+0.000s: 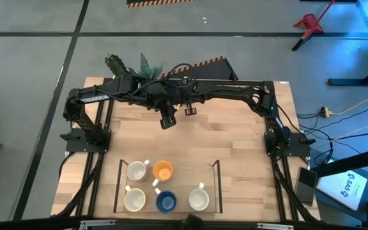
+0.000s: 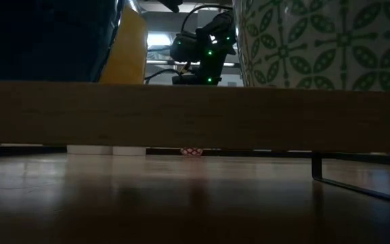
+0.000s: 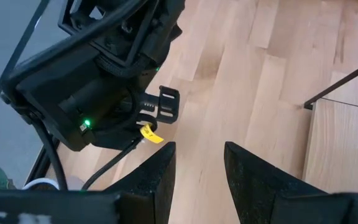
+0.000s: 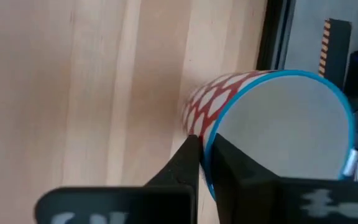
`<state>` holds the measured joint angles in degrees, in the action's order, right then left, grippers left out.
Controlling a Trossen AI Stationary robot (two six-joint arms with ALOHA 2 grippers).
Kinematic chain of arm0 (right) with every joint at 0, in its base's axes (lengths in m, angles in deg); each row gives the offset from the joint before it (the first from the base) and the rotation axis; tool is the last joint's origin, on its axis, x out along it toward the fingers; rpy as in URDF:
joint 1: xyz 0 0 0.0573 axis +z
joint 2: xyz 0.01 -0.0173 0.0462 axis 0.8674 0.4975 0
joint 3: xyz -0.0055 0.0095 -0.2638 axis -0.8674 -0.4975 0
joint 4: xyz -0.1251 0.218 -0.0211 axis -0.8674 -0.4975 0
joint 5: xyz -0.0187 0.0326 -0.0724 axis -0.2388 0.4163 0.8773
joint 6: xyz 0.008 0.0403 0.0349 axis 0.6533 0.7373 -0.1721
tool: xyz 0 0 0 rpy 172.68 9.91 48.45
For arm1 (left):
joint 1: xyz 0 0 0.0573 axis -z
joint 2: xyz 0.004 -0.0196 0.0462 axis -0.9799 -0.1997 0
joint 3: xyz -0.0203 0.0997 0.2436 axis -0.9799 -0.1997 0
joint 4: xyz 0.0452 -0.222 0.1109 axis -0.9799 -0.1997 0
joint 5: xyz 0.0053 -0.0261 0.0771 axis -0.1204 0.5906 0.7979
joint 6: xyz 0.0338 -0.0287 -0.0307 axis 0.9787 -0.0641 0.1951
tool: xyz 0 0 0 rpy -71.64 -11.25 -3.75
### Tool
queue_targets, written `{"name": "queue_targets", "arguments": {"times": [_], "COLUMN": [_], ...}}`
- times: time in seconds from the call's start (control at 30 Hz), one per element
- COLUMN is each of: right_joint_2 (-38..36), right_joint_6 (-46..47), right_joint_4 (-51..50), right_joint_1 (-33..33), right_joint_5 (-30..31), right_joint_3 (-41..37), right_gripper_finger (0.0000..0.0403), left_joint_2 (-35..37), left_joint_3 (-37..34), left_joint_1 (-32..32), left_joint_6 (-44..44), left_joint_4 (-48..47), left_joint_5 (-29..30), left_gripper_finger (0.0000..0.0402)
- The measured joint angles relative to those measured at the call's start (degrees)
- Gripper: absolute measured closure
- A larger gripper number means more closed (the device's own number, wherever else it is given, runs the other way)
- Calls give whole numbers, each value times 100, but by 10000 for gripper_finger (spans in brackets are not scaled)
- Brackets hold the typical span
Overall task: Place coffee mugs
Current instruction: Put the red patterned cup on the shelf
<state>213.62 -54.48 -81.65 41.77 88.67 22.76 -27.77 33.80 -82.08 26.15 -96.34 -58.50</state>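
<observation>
Right claw (image 4: 204,152) pinched on patterned mug's (image 4: 278,134) rim — left claw (image 3: 197,171) apparently spread, empty.

Wooden table (image 1: 235,137), 6 mugs (image 1: 163,170)

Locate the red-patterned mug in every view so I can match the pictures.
High view: not made out; the right gripper hangs over the table's back middle.
Low view: red-patterned mug, tiny, centre, just under the wooden beam.
Left wrist view: not made out.
Right wrist view: centre-right, rim pinched between the fingers.
Shared landmark: the right gripper.
</observation>
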Motion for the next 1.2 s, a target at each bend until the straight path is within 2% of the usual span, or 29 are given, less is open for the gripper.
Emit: {"name": "queue_targets", "arguments": {"times": [0.4,0.63,0.93,1.2], "right_joint_2": [-18,-18,-13,-11], "right_joint_6": [337,295,415,501], "right_joint_4": [-417,-829,-1391,-1694], "right_joint_1": [95,481,982,1482], "right_joint_5": [-579,-703,-1353,-1326], "right_joint_3": [17,213,611,625], "right_gripper_finger": [398,401,401,402], "left_joint_2": [0,0,0,173], "left_joint_3": [0,0,0,-7], "left_joint_1": [69,296,504,784], "left_joint_6": [0,0,0,-55], "left_joint_4": [-294,-509,-773,-812], "left_joint_5": [-7,-6,2,-10], "left_gripper_finger": [271,271,271,271]}}
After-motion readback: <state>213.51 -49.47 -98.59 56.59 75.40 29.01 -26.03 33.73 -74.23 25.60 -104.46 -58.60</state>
